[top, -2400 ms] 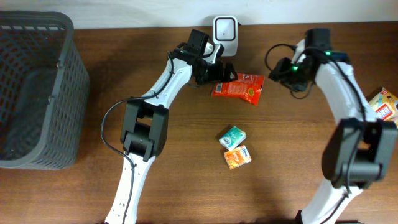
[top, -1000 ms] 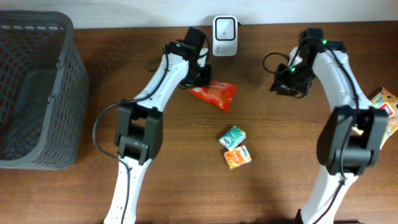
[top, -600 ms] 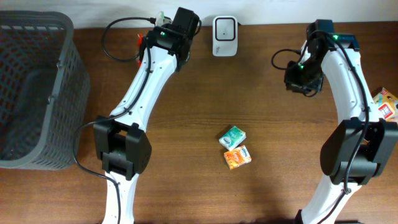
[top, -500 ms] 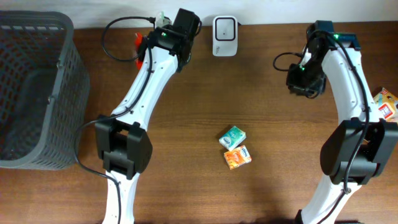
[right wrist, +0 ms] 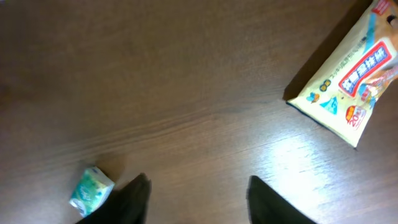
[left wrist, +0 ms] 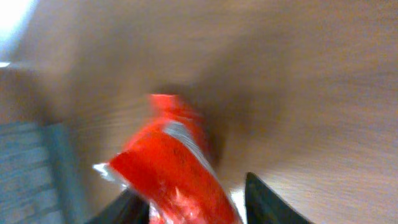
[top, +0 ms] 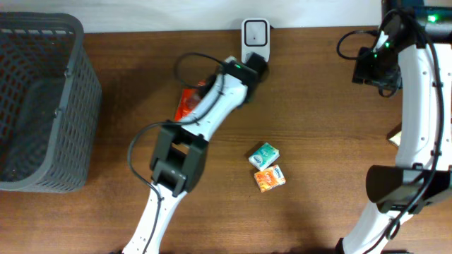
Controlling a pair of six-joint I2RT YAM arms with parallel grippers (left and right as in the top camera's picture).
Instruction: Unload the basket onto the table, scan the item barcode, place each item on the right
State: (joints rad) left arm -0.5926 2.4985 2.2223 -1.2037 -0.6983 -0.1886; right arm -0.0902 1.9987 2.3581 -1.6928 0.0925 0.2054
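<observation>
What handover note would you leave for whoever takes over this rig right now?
Left gripper: fingers apart around the red snack packet; the blurred wrist view does not show whether it is clamped.
Right gripper: open, holding nothing.
Things: barcode scanner at the far edge of the table; the red snack packet is off to its left, not facing it; teal pack and orange pack mid-table; yellow snack bag on the right; basket far left.
Done: no scan is evident.
Left: probably present the packet's barcode to the scanner, then the other items.
</observation>
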